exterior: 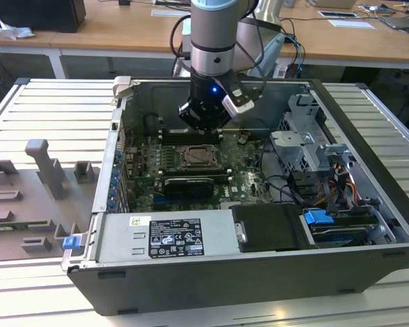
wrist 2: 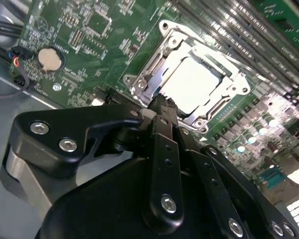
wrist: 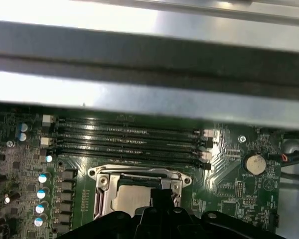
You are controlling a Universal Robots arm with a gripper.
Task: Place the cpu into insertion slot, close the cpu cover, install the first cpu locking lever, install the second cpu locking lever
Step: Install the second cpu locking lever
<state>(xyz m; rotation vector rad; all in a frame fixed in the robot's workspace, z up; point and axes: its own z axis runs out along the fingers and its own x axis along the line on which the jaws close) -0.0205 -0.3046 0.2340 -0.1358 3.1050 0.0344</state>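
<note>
Inside the open grey computer case [exterior: 368,146], the black gripper [exterior: 203,121] hangs just above the green circuit board [exterior: 242,170], beside the small square insertion slot [exterior: 201,158] with its silver metal rim. In the second wrist view the pale silver-grey square cpu [wrist 2: 192,82] lies flat in that slot, and the thin silver metal cpu cover [wrist 2: 154,69] frames it, lying down around its edges. The gripper's fingertips [wrist 2: 162,107] appear drawn together with nothing between them, near the cover's edge.
</note>
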